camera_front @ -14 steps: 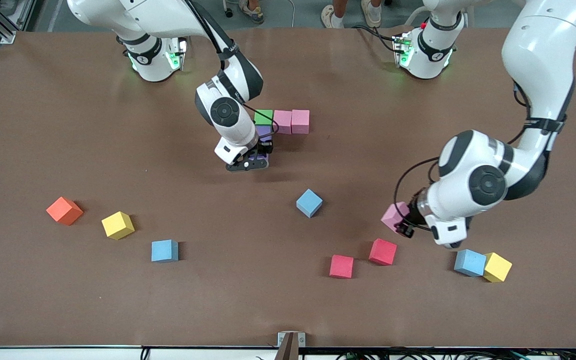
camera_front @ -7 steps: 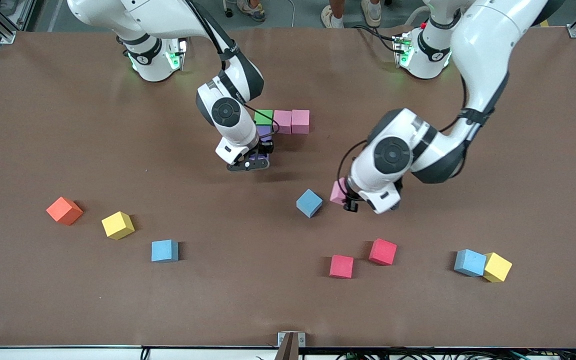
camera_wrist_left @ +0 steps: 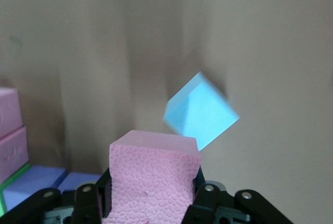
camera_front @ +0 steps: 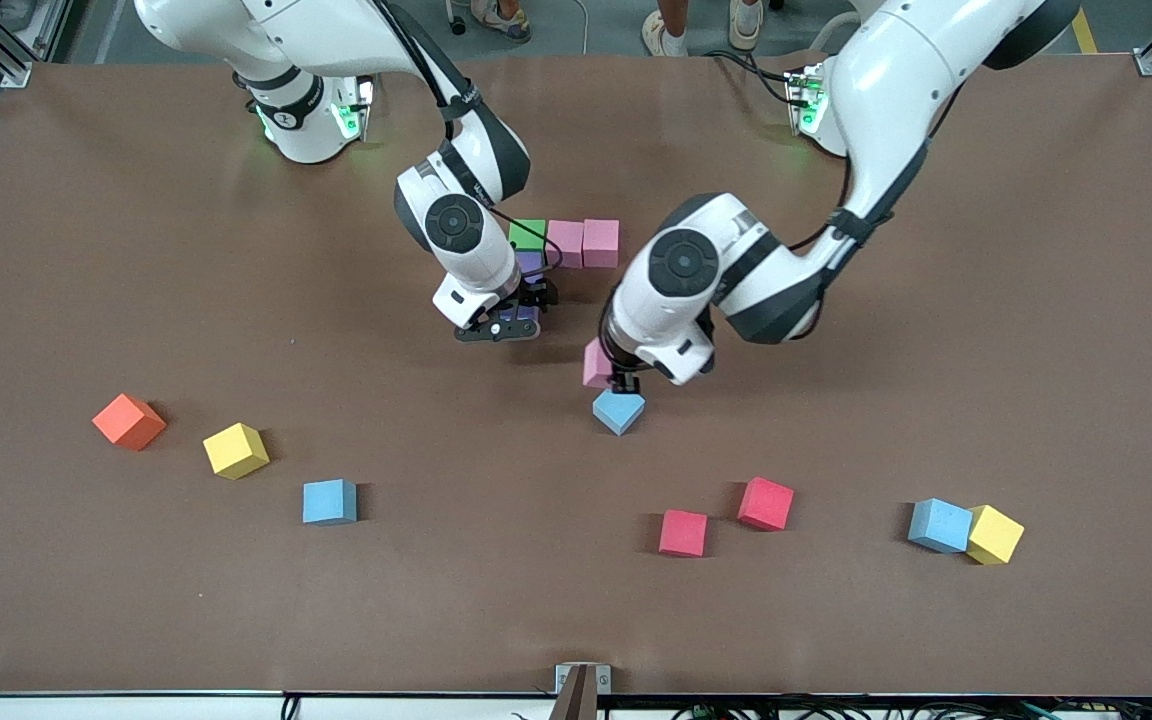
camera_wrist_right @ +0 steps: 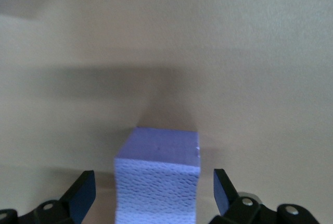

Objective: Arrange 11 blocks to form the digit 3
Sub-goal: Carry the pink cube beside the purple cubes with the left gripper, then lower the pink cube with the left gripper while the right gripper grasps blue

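Note:
A green block [camera_front: 528,233], two pink blocks [camera_front: 584,243] and a purple block [camera_front: 529,262] touch in a partial figure at mid-table. A second purple block [camera_wrist_right: 158,179] stands at its end nearer the camera. My right gripper [camera_front: 501,326] [camera_wrist_right: 153,191] is open around it, with a gap on each side. My left gripper [camera_front: 608,375] [camera_wrist_left: 153,199] is shut on a pink block [camera_front: 595,362] [camera_wrist_left: 153,174] and hangs well above the table by a tilted light blue block [camera_front: 619,410] [camera_wrist_left: 200,112].
Loose cubes lie nearer the camera. An orange one [camera_front: 128,421], a yellow one [camera_front: 235,450] and a light blue one [camera_front: 329,502] are toward the right arm's end. Two red ones [camera_front: 724,518], a light blue one [camera_front: 939,525] and a yellow one [camera_front: 994,534] are toward the left arm's end.
The left arm has swung from its end of the table to the middle, carrying the pink block. The right gripper's jaws have opened off the purple block.

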`<state>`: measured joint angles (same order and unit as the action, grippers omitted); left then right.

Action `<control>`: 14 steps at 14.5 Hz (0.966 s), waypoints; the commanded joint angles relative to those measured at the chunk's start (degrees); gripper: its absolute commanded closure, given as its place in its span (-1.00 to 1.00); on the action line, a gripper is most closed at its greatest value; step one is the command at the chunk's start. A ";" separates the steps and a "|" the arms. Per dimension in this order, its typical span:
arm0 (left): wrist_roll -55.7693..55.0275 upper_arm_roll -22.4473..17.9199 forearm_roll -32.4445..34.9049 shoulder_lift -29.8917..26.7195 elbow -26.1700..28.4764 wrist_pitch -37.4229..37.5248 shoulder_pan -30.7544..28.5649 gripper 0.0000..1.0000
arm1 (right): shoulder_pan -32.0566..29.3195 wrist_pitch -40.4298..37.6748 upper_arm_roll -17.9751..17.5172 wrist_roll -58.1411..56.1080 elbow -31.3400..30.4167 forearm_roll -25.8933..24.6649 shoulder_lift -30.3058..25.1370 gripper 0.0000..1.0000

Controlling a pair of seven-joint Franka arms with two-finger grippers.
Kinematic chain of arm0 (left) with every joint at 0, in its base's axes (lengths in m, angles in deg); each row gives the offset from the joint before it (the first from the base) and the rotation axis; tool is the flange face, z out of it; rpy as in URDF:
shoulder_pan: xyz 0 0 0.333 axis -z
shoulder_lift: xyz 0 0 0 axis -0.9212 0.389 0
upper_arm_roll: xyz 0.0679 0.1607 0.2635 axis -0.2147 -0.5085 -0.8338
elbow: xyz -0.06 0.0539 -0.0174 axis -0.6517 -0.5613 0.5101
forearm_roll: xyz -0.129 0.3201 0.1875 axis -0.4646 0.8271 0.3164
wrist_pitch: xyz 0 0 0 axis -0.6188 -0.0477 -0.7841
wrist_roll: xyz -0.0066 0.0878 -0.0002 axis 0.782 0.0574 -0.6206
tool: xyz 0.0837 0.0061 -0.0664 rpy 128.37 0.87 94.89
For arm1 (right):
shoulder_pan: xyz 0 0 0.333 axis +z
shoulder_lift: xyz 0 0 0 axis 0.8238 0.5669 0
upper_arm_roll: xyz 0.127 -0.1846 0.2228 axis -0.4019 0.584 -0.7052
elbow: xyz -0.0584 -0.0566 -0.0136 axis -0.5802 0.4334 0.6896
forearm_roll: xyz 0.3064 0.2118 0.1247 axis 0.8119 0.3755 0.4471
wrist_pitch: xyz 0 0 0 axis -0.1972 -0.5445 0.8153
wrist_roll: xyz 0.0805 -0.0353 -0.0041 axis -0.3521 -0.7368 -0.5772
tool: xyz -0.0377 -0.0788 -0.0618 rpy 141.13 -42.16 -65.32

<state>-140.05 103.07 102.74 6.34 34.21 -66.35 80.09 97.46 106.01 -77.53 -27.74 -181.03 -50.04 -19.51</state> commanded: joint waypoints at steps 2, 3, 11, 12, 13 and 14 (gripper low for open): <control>-3.02 -0.91 -0.67 1.72 -1.42 -0.41 3.19 0.85 | -0.68 -2.42 0.35 0.94 1.75 1.22 -3.04 -1.00; -3.29 -1.43 -0.76 1.81 -1.42 -0.50 3.63 0.86 | -1.99 -4.79 0.43 0.68 2.53 1.05 -3.92 -1.00; -4.16 -1.79 -0.49 1.90 -1.33 -0.50 5.20 0.87 | -14.46 -16.50 4.39 -1.79 11.85 -3.09 -4.55 -1.00; -5.30 -3.88 -0.41 2.07 -1.33 -0.50 7.30 0.87 | -17.18 -16.59 4.30 -2.31 13.86 -3.78 -3.50 -1.00; -6.44 -6.68 -0.32 2.16 -1.42 -0.50 11.07 0.87 | -18.95 -16.59 4.30 -4.14 16.06 -5.44 -2.36 -1.00; -7.85 -11.58 -0.23 2.25 -1.86 -0.50 16.24 0.87 | -20.18 -17.02 4.30 -6.86 18.95 -8.07 -0.78 -1.00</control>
<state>-145.04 98.32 102.75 7.97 33.85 -66.79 88.03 80.33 90.06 -72.30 -31.72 -167.68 -54.90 -23.44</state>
